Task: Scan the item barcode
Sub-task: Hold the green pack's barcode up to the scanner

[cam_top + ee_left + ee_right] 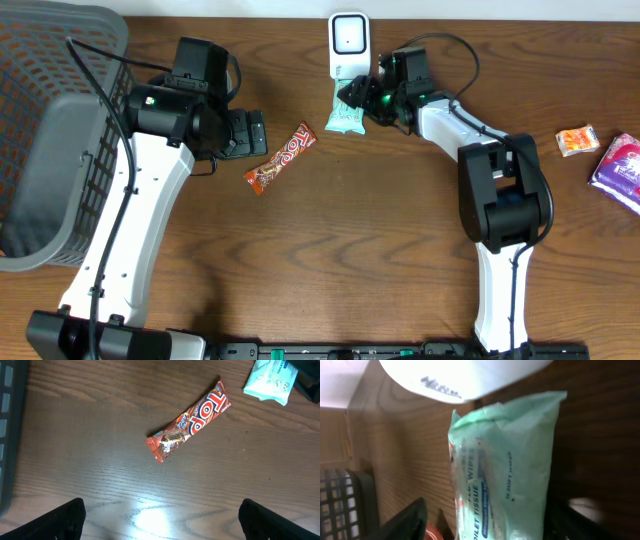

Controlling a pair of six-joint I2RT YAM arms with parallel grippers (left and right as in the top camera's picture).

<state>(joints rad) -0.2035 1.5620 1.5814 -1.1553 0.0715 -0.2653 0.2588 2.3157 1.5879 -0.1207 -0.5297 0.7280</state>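
A pale green toilet-wipes packet [344, 115] lies on the wooden table just below the white barcode scanner [349, 45]. My right gripper [372, 97] is at the packet's right side. In the right wrist view the packet [505, 475] sits between the spread fingers [405, 520], with a gap showing at the left finger, so the right gripper [490, 522] is open around it. The scanner's white body [455, 375] fills the top of that view. My left gripper [161, 520] is open above bare table, near a red-brown candy bar [192, 419].
A grey mesh basket [50, 130] stands at the far left. The candy bar [281, 158] lies between the two arms. An orange packet [577, 140] and a purple packet [622, 170] lie at the right edge.
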